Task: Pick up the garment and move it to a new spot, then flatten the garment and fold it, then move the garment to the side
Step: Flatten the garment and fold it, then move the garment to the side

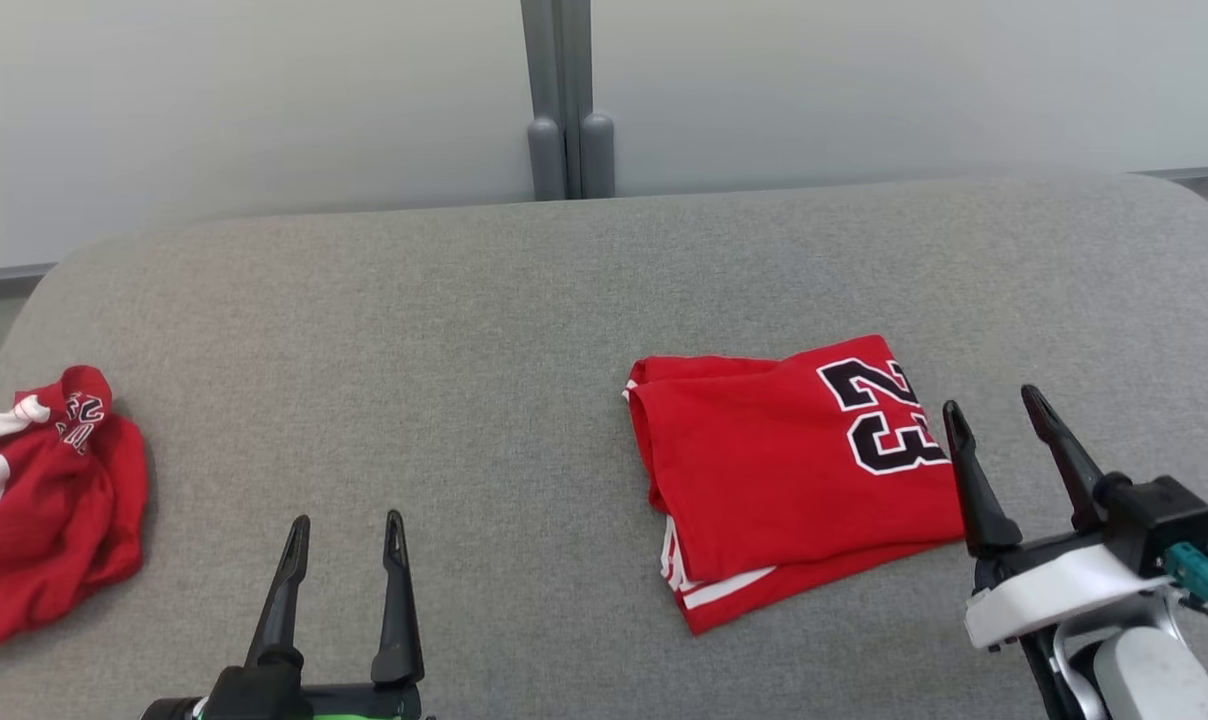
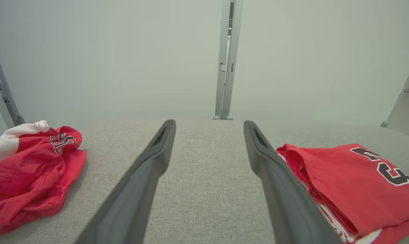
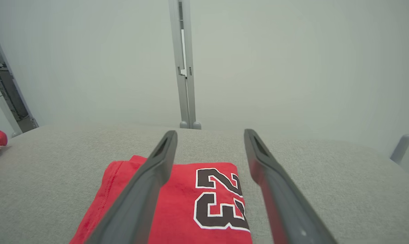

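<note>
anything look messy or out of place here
Yes: the red and white garment at the left edge of the grey surface lies crumpled in a heap, unlike the folded red jersey on the right. That jersey's fold is slightly uneven too, with a white-striped lower layer poking out at its near edge.

Lab: frosted partitions (image 1: 264, 100), padded table (image 1: 464, 320)

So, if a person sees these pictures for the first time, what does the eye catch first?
First the folded red jersey with a black 23, lying right of centre on the grey padded surface. Next a crumpled red and white garment at the surface's far left edge. Both are open and hold nothing: the right hand near the jersey's right edge, the left hand over bare fabric at the lower left.
</note>
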Available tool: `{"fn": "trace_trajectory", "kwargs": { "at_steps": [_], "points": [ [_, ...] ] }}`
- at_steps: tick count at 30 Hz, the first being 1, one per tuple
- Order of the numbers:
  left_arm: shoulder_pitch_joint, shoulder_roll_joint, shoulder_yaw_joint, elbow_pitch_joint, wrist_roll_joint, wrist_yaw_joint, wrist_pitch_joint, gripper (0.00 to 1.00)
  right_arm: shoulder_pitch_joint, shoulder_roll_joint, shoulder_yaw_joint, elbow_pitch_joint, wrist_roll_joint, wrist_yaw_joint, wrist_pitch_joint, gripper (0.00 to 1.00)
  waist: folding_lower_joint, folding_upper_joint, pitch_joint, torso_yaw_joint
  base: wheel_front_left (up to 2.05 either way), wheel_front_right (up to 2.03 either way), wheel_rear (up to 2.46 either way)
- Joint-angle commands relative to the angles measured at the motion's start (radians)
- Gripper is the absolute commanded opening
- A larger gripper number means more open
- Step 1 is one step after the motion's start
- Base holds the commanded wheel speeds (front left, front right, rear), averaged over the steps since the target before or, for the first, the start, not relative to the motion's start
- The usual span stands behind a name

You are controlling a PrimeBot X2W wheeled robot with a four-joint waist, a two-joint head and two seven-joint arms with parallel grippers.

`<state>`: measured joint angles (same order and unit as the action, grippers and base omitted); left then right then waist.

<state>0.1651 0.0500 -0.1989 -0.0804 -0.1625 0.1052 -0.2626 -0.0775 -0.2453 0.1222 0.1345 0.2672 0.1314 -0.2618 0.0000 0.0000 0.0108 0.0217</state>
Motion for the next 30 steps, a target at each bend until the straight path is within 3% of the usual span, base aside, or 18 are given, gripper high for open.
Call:
{"fn": "trace_trajectory", "kwargs": {
  "at_steps": [1, 13, 30],
  "points": [
    [0.026, 0.001, 0.010, 0.009, 0.021, -0.006, -0.003, 1.00, 0.029, 0.015, -0.009, -0.012, -0.023, -0.001, -0.004, 1.00, 0.0000, 0.0000, -0.030, -0.013, 0.00, 0.00, 0.00],
    [0.076, 0.001, 0.048, 0.063, 0.050, -0.043, -0.003, 1.00, 0.134, 0.094, -0.002, -0.012, -0.097, -0.002, -0.004, 1.00, 0.0000, 0.0000, -0.075, -0.008, 0.00, 0.00, 0.00],
    [0.067, 0.001, 0.041, 0.087, 0.039, -0.034, -0.003, 1.00, 0.139, 0.096, 0.011, -0.002, -0.100, -0.002, -0.004, 1.00, 0.0000, 0.0000, -0.092, -0.004, 0.00, 0.00, 0.00]
  ]
}}
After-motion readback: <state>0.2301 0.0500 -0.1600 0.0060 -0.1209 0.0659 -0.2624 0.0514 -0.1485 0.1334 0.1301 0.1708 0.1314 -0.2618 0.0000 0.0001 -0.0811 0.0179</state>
